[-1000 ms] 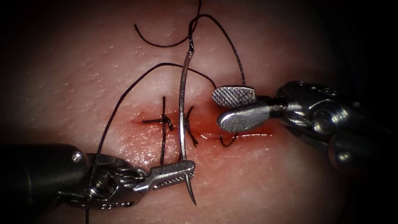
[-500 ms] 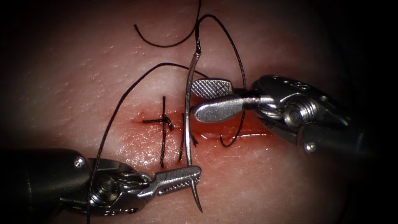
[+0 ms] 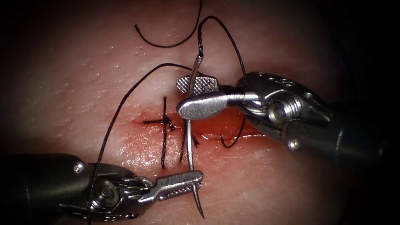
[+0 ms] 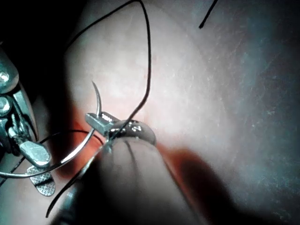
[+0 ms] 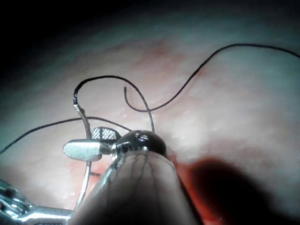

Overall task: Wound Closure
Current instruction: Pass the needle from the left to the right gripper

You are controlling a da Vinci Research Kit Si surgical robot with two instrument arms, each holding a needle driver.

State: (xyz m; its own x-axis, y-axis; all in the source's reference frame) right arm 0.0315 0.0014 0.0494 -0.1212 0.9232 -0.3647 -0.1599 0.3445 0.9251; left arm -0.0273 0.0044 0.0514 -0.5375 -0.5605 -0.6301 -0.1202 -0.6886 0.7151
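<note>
The curved needle (image 3: pixel 189 137) is out of the tissue (image 3: pixel 291 179) and stands over the cut (image 3: pixel 246 132), crossing it near the second stitch. My left tool (image 3: pixel 199 178) is shut on the needle close to its point, which sticks out below the jaws. My right tool (image 3: pixel 182 96) is open, one jaw on each side of the needle's upper part, below the swaged end. Black thread (image 3: pixel 233 46) arcs from that end down into the cut. The left wrist view has the left tool (image 4: pixel 101 119) holding the needle (image 4: pixel 70 159). The right wrist view has the open right tool (image 5: pixel 91 143) at the needle (image 5: pixel 84 122).
Two finished stitches (image 3: pixel 164 123) cross the cut's left part. A loose thread end (image 3: pixel 166 43) curls on the tissue at the top, and a long strand (image 3: pixel 112 125) runs down past the left tool. Red fluid (image 3: pixel 216 125) wets the cut's edges.
My right tool has moved left, and its open jaws now straddle the needle's upper part. The left tool and the needle have shifted slightly right and down.
</note>
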